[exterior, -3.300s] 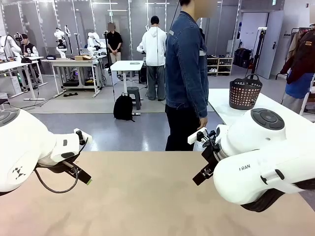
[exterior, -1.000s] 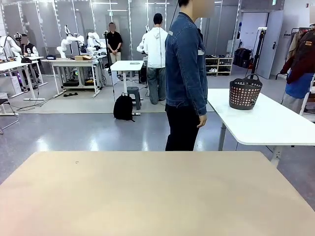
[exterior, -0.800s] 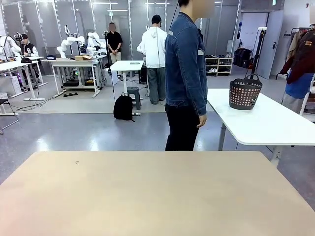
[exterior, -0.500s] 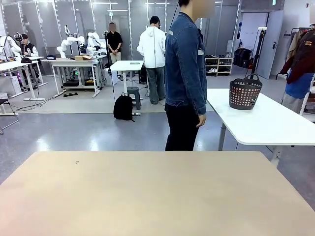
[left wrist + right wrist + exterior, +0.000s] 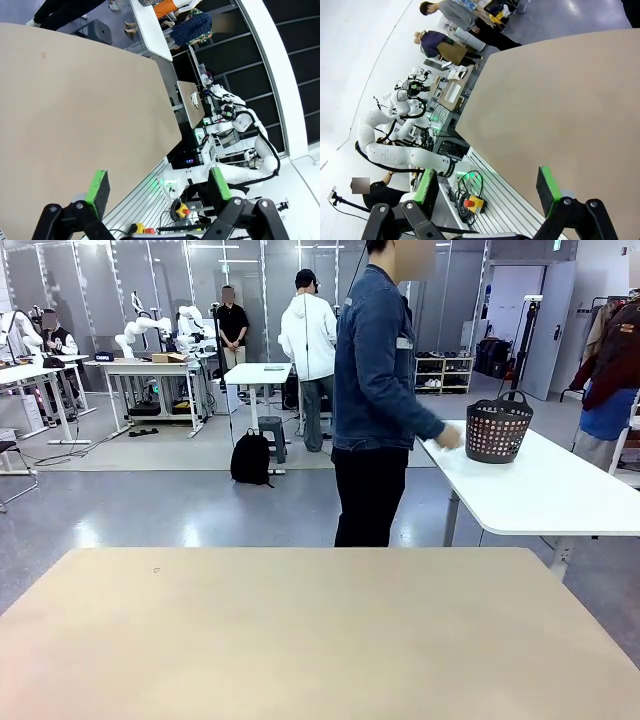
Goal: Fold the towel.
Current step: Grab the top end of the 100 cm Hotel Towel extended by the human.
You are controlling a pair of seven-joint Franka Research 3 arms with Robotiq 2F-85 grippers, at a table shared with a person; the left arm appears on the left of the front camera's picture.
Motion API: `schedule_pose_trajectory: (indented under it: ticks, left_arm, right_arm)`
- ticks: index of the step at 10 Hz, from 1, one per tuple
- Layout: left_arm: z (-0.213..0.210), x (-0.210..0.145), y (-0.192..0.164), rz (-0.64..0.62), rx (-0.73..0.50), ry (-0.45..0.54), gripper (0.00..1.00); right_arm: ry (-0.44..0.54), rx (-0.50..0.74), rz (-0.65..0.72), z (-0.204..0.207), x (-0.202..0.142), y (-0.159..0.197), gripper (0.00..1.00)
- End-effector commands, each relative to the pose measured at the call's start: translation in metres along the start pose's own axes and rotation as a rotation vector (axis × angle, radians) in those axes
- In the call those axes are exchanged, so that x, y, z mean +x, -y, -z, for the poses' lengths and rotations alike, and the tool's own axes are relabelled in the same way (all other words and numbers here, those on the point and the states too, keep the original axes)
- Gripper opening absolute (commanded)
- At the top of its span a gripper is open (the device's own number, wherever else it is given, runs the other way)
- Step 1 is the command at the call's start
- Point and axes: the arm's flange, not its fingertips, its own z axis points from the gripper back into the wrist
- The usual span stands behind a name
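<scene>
Front view showed the bare tan table (image 5: 300,640) with a person (image 5: 375,390) in a denim jacket standing at its far edge, turned sideways. The person's hand (image 5: 450,437) reached out over a white side table (image 5: 540,490) towards a dark basket (image 5: 498,427) standing on it; the hand was blurred, and whether it held anything could not be told. Where the towel lay could not be told either.

Left wrist view showed the left tool (image 5: 159,186) spread wide, its green pads (image 5: 98,189) far apart with nothing between them, hanging above the tan surface near its edge. Right wrist view showed the right tool (image 5: 487,190) likewise wide and holding nothing, also above the table's edge.
</scene>
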Motion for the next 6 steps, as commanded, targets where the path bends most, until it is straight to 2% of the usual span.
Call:
schedule_pose_trajectory:
  ticks: [1,6]
  left_arm:
    - [0.0009,0.0006,-0.0001,0.004,-0.008,-0.004,1.0]
    - [0.0009,0.0006,-0.0001,0.004,-0.008,-0.004,1.0]
  right_arm:
    - [0.001,0.011,-0.012,-0.0004,0.0018,-0.0014,1.0]
    - [0.001,0.011,-0.012,-0.0004,0.0018,-0.0014,1.0]
